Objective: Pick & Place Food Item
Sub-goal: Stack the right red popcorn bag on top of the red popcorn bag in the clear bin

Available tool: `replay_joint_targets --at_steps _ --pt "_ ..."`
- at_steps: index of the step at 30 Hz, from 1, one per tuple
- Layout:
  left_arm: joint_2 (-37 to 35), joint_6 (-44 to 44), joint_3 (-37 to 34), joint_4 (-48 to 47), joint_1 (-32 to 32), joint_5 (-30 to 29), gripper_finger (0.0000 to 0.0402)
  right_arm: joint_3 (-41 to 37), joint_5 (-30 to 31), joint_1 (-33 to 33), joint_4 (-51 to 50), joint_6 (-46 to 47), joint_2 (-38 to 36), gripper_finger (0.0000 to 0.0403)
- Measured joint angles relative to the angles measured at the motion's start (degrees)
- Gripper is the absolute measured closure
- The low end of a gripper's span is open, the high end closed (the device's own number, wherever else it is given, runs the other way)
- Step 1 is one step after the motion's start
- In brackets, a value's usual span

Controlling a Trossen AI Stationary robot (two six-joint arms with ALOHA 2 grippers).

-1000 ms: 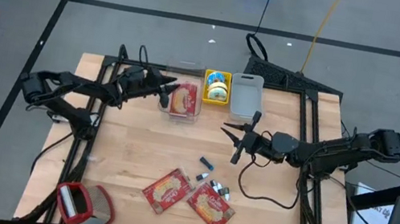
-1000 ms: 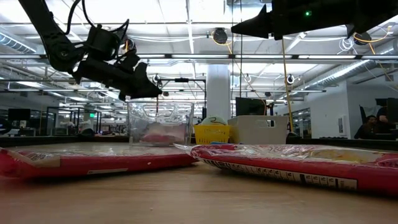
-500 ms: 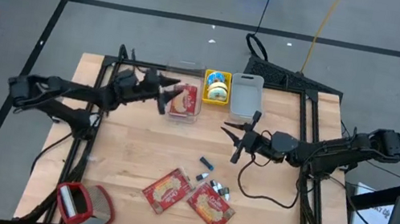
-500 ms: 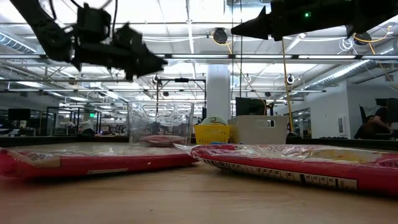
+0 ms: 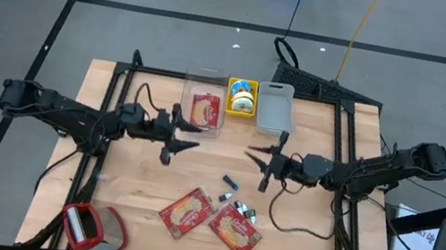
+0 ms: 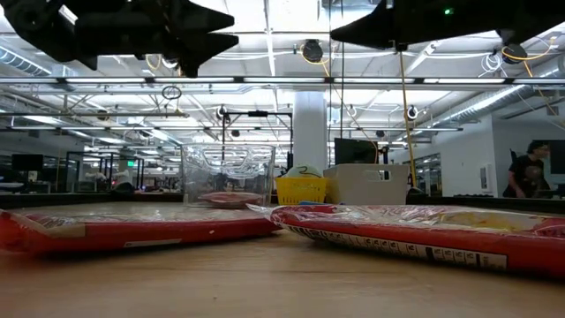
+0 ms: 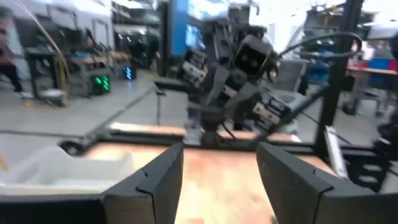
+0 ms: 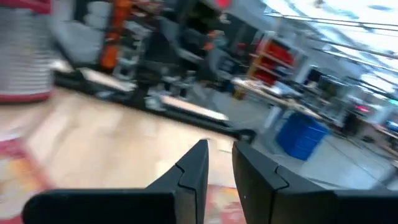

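High view: left tool [image 5: 180,136], fingers spread and empty, now back from the clear bin [image 5: 203,103] holding a packet [image 5: 206,109].

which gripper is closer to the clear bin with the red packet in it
Left. The left gripper hovers just in front of the clear bin; the right gripper sits farther off, toward the table's middle.

A yellow basket [image 5: 242,96] and a pale grey tub [image 5: 273,106] stand side by side at the far edge of the bench [image 5: 132,182], beyond the right tool [image 5: 264,164]. Just short of that tool lie a small blue piece [image 5: 231,182] and some silvery bits [image 5: 245,210]. A red and grey object [image 5: 92,228] sits at the near corner, well apart from the left tool [image 5: 175,140].
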Motion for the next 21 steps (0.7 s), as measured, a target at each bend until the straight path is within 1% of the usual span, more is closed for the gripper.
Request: replay_joint_targets --at_steps 1,3,6,8,10,13,17,19,21 --pt "0.0 0.0 0.0 -1.1 -0.6 0.0 0.0194 0.0 -0.7 1.3 -0.8 0.0 0.0 0.0336" --pt "0.0 -0.1 0.0 -3.0 -1.5 0.0 0.0195 0.0 -6.1 3.7 -2.5 0.7 0.0 0.0335" --pt "0.0 -1.2 0.0 -4.1 -2.3 -0.1 0.0195 0.0 -14.4 6.0 -4.7 7.3 0.1 0.0329" --pt "0.0 -2.3 0.0 -4.1 -2.6 -0.1 0.0195 1.6 -17.6 6.3 -10.2 14.0 1.3 0.0323" --pt "0.0 -3.0 0.0 -4.2 -2.6 -0.1 0.0195 4.4 -18.5 6.6 -18.6 18.6 3.4 0.0312" --pt "0.0 -4.2 0.0 -4.1 -2.6 -0.1 0.0195 9.5 -21.4 8.1 -27.1 20.4 8.5 0.0281" --pt "0.0 -5.7 0.0 -3.7 -2.6 -0.1 0.0194 16.6 -27.1 9.8 -37.5 20.2 16.5 0.0221" --pt "0.0 -6.3 0.0 -3.8 -2.6 -0.1 0.0195 20.4 -28.4 9.6 -42.4 18.6 20.4 0.0191" --pt "0.0 -7.3 0.0 -3.7 -2.6 -0.1 0.0194 23.6 -28.4 9.5 -45.9 16.7 24.0 0.0168"
